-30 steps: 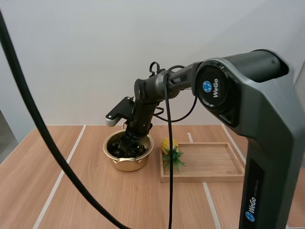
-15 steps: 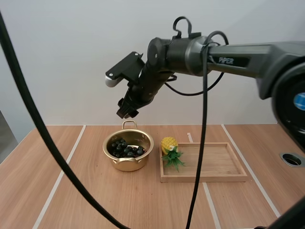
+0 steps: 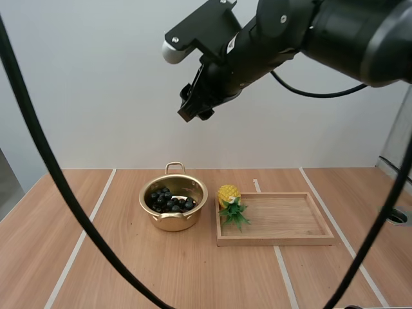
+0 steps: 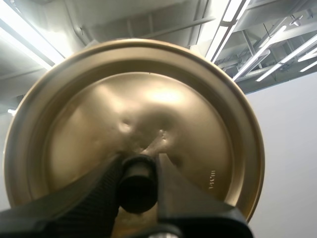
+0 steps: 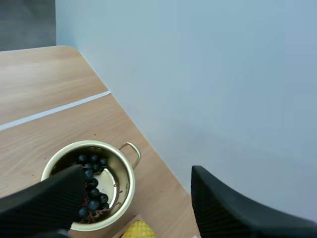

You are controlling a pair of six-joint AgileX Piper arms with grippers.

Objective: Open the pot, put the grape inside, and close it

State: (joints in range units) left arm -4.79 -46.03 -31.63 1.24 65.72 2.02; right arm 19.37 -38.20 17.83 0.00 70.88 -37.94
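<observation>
A gold pot stands on the table without its lid, and a bunch of dark grapes lies inside it. High above the pot, my right gripper hangs empty. In the right wrist view its gripper is open, the two fingers wide apart, with the pot and the grapes far below. My left gripper is shut on the black knob of the gold lid, which it holds up in the air.
A wooden tray lies to the right of the pot. A small toy pineapple sits at the tray's left end, close to the pot. White lines run across the wooden table.
My right gripper has risen from inside the pot to high above it. The grapes stay behind in the pot.
</observation>
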